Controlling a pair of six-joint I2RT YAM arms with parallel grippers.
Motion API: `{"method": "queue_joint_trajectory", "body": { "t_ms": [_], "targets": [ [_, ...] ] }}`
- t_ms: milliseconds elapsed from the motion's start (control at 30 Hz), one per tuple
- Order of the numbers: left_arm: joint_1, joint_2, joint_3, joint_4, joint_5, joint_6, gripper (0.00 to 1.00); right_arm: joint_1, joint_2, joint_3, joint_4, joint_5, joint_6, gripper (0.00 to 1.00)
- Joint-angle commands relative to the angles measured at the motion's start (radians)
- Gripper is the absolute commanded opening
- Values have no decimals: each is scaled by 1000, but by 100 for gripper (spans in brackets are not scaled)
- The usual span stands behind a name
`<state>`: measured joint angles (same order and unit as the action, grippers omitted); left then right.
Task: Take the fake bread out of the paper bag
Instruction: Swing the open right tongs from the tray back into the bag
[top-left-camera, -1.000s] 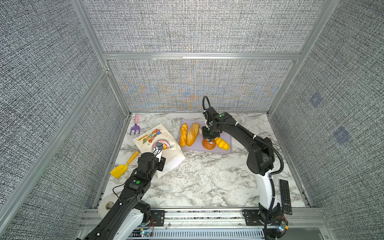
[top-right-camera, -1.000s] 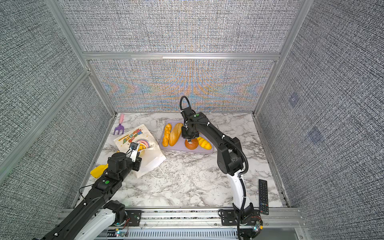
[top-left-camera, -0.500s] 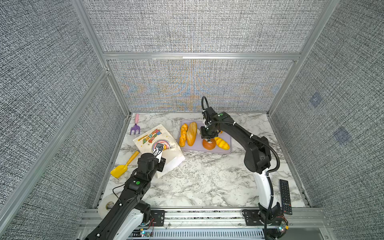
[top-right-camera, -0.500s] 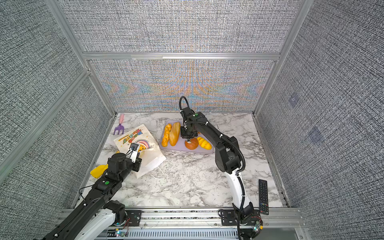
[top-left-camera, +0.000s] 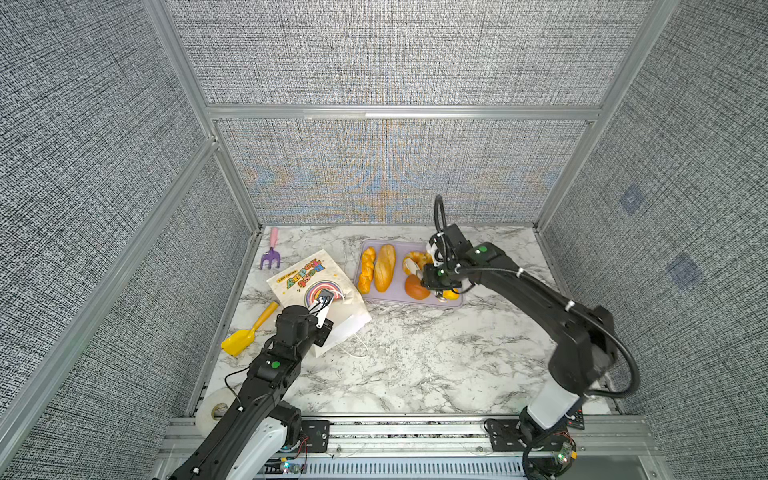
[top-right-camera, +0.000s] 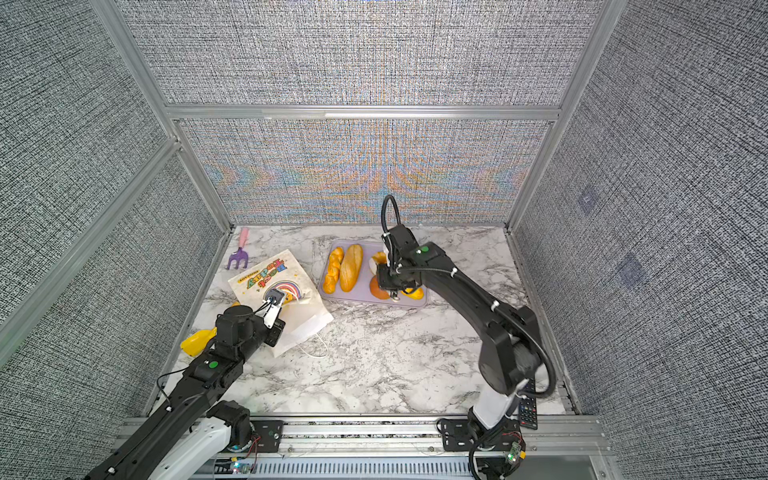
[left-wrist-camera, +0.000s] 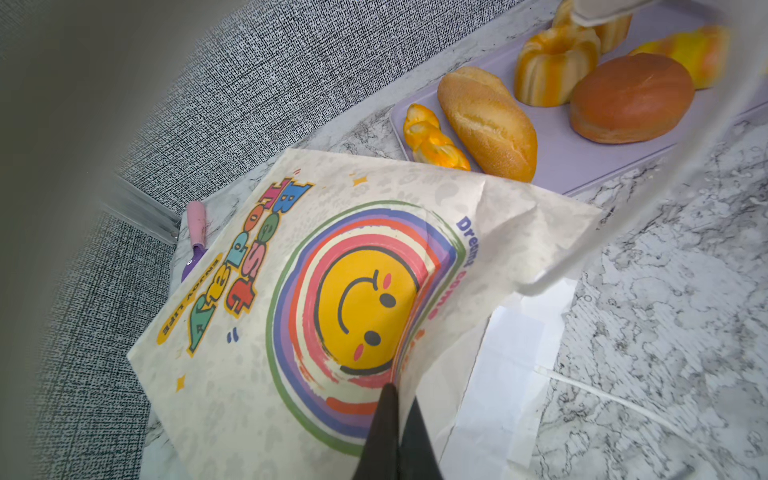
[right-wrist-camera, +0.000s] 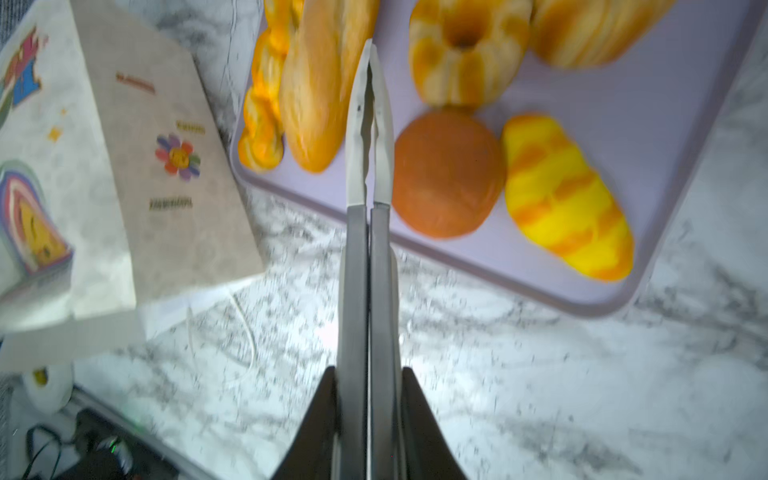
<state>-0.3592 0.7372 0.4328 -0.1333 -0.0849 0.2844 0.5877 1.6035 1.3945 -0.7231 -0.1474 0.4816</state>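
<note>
The paper bag (top-left-camera: 307, 276) lies flat on the marble at the left, print side up, its mouth toward the front right. My left gripper (left-wrist-camera: 397, 395) is shut on the bag's (left-wrist-camera: 291, 291) upper mouth edge. The fake bread lies on the lilac tray (top-left-camera: 395, 297): a braided stick (top-left-camera: 366, 270), a long loaf (top-left-camera: 385, 268), two fluted ring buns (top-left-camera: 415, 259), a round brown bun (top-left-camera: 415, 287) and a striped roll (right-wrist-camera: 565, 199). My right gripper (right-wrist-camera: 369, 374) hovers over the tray, shut on metal tongs (right-wrist-camera: 370, 124). The tongs are closed and empty, their tips between loaf and ring buns.
A yellow toy shovel (top-left-camera: 249, 332) and a purple toy rake (top-left-camera: 271, 255) lie along the left wall. A tape roll (top-left-camera: 214, 411) sits at the front left corner, a remote (top-right-camera: 528, 409) at the front right. The bag's cord handle (top-left-camera: 357, 347) trails onto the marble.
The right arm's elbow has swung out to the right and toward the front, while its gripper with the tongs stays over the tray. The left arm and the bag have not moved.
</note>
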Motion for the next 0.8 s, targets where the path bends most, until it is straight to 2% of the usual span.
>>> {"method": "queue_joint_trajectory", "body": {
  "t_ms": [0,133,300,400,533,767],
  "targets": [
    [1,-1,7,-5,-27,4,0,52,-170,-254,293,-146,183,11],
    [1,2,7,9,-37,-26,0,175,-351,-558,566,-188,392,15],
    [0,7,6,16,-34,-43,0,317,-398,-667,723,-192,512,20],
    [1,10,1,19,-39,-48,0,364,-343,-667,839,-214,558,28],
    [0,10,-12,32,-41,-62,0,379,-191,-640,1040,-284,632,35],
    [0,9,-25,44,-50,-69,0,380,64,-544,1264,-346,740,38]
  ]
}}
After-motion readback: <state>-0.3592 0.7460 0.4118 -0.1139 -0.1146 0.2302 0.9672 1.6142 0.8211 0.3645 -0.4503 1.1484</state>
